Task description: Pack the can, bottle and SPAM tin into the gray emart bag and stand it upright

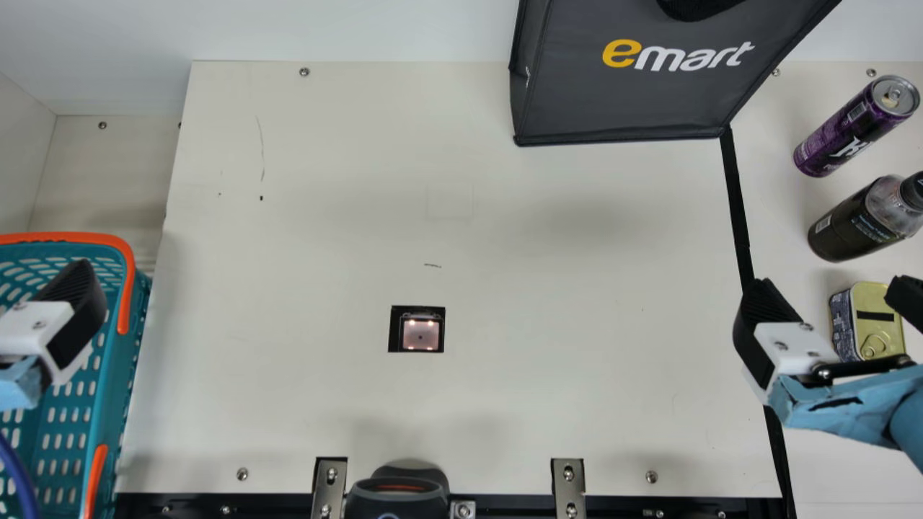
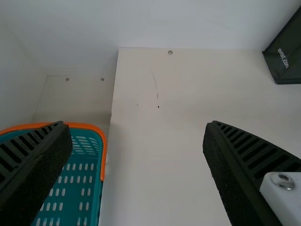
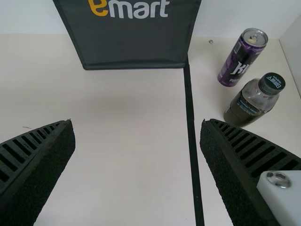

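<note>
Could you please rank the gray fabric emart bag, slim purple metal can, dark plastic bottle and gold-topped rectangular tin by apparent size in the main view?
1. Gray bag
2. Dark bottle
Not ranked: purple can and gold-topped tin; they look close in size, and the tin is partly hidden.

Free room lies between basket [image 1: 114, 375] and bag [image 1: 613, 101]

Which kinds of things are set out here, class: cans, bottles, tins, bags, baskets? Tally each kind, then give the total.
Can: 1
Bottle: 1
Tin: 1
Bag: 1
Basket: 1
Total: 5
</note>
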{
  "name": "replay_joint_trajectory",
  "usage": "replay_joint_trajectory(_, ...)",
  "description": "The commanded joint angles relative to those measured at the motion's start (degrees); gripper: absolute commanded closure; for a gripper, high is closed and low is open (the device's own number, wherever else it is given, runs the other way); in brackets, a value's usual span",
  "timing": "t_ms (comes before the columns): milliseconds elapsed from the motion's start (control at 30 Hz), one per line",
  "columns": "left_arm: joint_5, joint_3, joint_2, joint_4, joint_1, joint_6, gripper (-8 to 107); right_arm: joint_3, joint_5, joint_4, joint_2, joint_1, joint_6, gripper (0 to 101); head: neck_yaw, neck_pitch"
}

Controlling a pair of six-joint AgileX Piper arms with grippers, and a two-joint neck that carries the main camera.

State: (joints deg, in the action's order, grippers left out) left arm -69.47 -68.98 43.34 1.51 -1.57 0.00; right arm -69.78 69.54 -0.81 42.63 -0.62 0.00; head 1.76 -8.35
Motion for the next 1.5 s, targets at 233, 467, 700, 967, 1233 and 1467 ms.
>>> replay_joint_trajectory(233,0.0,0.0,0.0,0.0,0.0,0.0,9,0.0,0.0,0.0,0.0,0.0,0.0,6,11.6,12.3)
replay_joint_trajectory(467,0.0,0.0,0.0,0.0,0.0,0.0,9,0.0,-0.1,0.0,0.0,0.0,0.0,6,18.2,18.3)
replay_joint_trajectory(700,0.0,0.0,0.0,0.0,0.0,0.0,9,0.0,-0.1,0.0,0.0,0.0,0.0,6,18.2,18.3)
replay_joint_trajectory(967,0.0,0.0,0.0,0.0,0.0,0.0,9,0.0,-0.1,0.0,0.0,0.0,0.0,6,18.2,18.3)
replay_joint_trajectory(1233,0.0,0.0,0.0,0.0,0.0,0.0,9,0.0,0.0,0.0,0.0,0.0,0.0,6,18.2,18.3)
replay_joint_trajectory(1467,0.0,0.0,0.0,0.0,0.0,0.0,9,0.0,0.0,0.0,0.0,0.0,0.0,6,18.2,18.3)
